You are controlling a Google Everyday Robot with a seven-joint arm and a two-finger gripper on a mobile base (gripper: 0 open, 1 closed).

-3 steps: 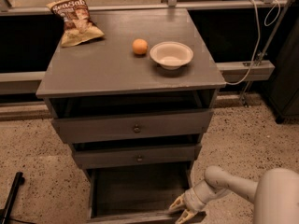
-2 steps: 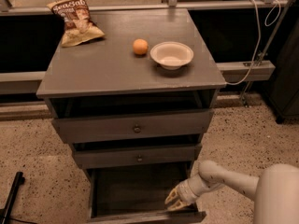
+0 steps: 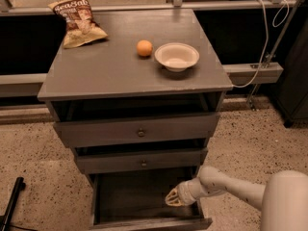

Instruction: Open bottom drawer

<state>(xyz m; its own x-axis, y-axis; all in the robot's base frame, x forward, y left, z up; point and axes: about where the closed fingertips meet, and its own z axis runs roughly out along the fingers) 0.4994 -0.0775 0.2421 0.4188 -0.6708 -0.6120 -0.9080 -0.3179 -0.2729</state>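
The grey cabinet (image 3: 120, 76) fills the middle of the view. Its top drawer (image 3: 139, 131) and middle drawer (image 3: 142, 161) are close to shut. The bottom drawer (image 3: 130, 196) stands pulled out toward 6 o'clock, as far as it was a moment ago, its dark floor bare. The white arm (image 3: 231, 189) reaches in from 4 o'clock. The gripper (image 3: 174, 198) hangs inside the drawer near its 3 o'clock wall, having slid a little toward 10 o'clock since the earlier frames. Its jaws are shut. On the surface, unmoved, a chip bag (image 3: 79, 20) lies at the 10 o'clock corner and a white bowl (image 3: 177, 57) sits just at 3 o'clock of an orange (image 3: 144, 48).
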